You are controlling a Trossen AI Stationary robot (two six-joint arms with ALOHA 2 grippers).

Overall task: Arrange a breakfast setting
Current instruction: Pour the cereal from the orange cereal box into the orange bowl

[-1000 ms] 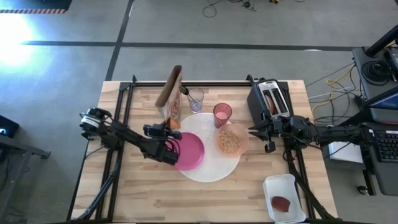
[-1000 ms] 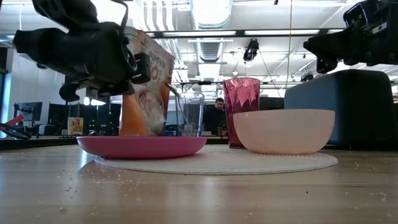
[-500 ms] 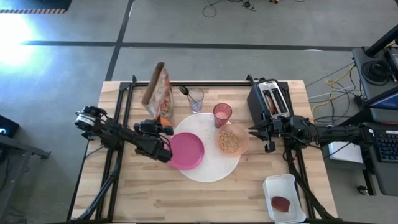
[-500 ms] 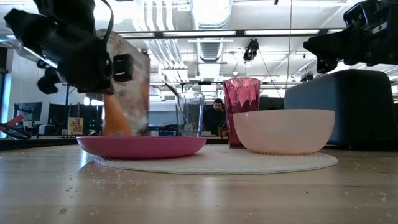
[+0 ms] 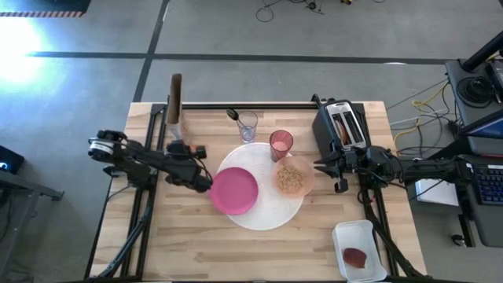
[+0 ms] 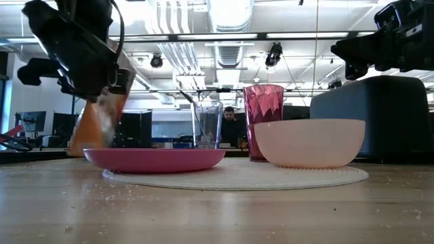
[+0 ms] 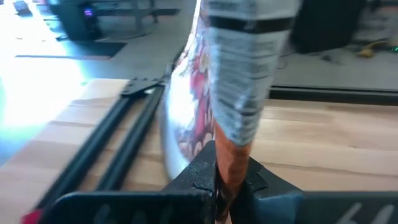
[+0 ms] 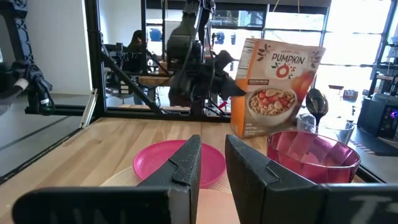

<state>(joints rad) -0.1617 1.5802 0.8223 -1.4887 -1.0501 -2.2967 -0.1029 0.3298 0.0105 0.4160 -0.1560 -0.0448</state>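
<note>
Wood-slat table [image 5: 196, 236], black frame rails along both sides & back edge. Directly on it: large white round mat [image 5: 271, 216] at centre, small clear glass [image 5: 247, 126] & translucent pink cup [image 5: 280, 145] behind mat, toaster [image 5: 339, 124] back right, white tray [image 5: 359, 251] front right. Crumbs scattered on front boards.

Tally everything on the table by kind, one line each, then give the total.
Mat: 1
Plate: 1
Bowl: 1
Pink cup: 1
Clear glass: 1
Spoon in the glass: 1
Cereal box, held by the left gripper: 1
Toaster: 1
White tray: 1
Total: 9
</note>
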